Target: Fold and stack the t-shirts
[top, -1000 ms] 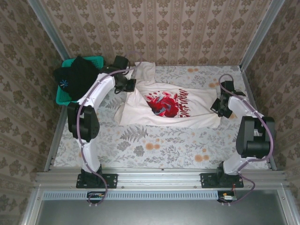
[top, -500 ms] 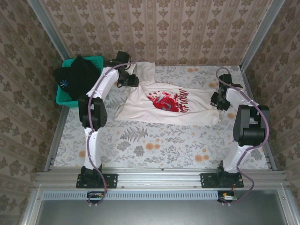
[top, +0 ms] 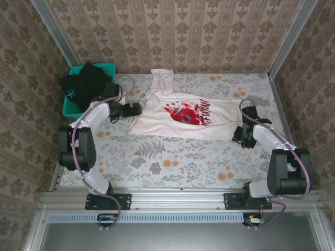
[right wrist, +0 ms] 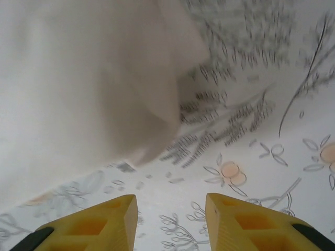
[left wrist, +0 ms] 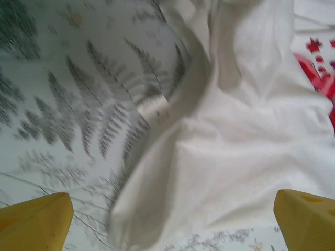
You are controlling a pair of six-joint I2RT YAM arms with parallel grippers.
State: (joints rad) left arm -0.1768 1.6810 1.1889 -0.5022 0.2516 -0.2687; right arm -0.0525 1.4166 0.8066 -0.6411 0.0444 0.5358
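Observation:
A white t-shirt (top: 183, 123) with a red-and-black chest graphic lies spread across the floral table, one sleeve bunched toward the back wall. My left gripper (top: 135, 110) hovers at the shirt's left edge. In the left wrist view that gripper (left wrist: 172, 230) is wide open over the pale cloth (left wrist: 235, 157), near a small sewn label (left wrist: 155, 110), holding nothing. My right gripper (top: 242, 135) sits just off the shirt's right end. In the right wrist view it (right wrist: 171, 214) is open over bare tablecloth, with the shirt's corner (right wrist: 104, 104) just ahead of the fingertips.
A teal mesh basket (top: 69, 108) stands at the back left with a black garment (top: 86, 83) heaped on it. Patterned walls close in the back and both sides. A metal rail (top: 178, 197) runs along the near edge.
Both grippers opened and let go of the shirt. The left arm drew back left and nearer, the right arm pulled nearer. The shirt now lies flat on the table.

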